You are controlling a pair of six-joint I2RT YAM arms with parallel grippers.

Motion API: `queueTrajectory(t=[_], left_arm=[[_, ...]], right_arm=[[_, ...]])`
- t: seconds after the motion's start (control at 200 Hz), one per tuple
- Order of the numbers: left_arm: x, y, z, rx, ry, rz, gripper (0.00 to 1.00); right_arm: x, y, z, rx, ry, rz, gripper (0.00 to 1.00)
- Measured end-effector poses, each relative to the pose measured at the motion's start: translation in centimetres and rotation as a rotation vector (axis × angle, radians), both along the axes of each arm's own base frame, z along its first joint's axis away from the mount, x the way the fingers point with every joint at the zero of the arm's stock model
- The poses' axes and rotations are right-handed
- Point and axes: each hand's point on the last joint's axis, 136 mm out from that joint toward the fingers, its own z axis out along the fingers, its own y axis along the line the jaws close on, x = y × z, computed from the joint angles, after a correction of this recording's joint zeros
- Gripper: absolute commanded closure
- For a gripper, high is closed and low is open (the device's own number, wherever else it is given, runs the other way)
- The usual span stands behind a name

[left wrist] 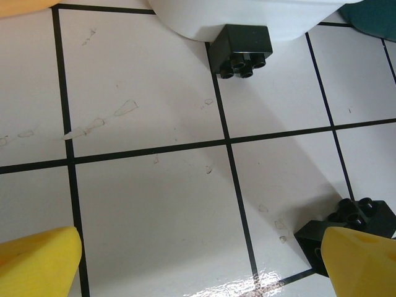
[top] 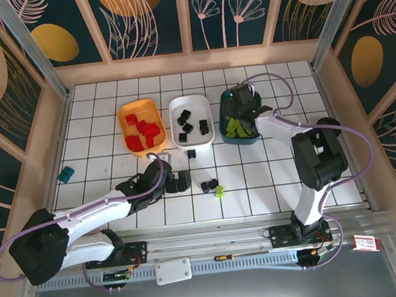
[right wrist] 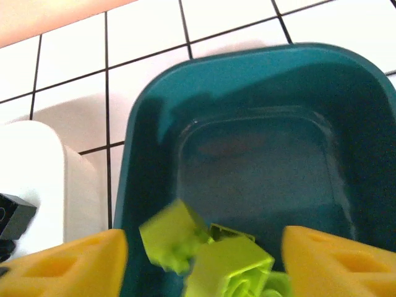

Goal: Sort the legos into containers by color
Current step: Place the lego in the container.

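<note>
We see a white table (top: pixel 95 102) ruled with black grid lines, fenced by pale wooden rails (top: pixel 190 61) and dark teal wall panels (top: pixel 151 26) painted with orange discs and white flowers, evenly lit.

Glossy white tabletop (left wrist: pixel 154 204) with dried smears, smooth plastic dark teal tray (right wrist: pixel 260 80), shiny black plastic brick (left wrist: pixel 241 46)

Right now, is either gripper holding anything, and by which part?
Nothing is held. The left gripper is open over the white tiled table; the right gripper is open above lime green plastic bricks in the dark teal tray.
</note>
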Motion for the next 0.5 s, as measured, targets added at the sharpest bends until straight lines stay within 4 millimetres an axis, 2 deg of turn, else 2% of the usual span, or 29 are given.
queueTrajectory(t=[0.195,0.355,0.5], left_arm=[[-0.1,-1.2,0.3,-0.013,0.006,-0.042,0.02],[-0.6,-4.2,0.8,-0.006,-0.004,-0.124,0.07],[-0.6,-6.3,-0.1,0.012,0.007,-0.171,0.10]], right_arm=[[-0.6,0.7,1.9,0.020,-0.041,0.030,0.22],[-4.1,1.8,4.0,0.047,-0.088,0.079,0.22],[-7.2,2.4,4.0,0.070,-0.093,0.115,0.22]])
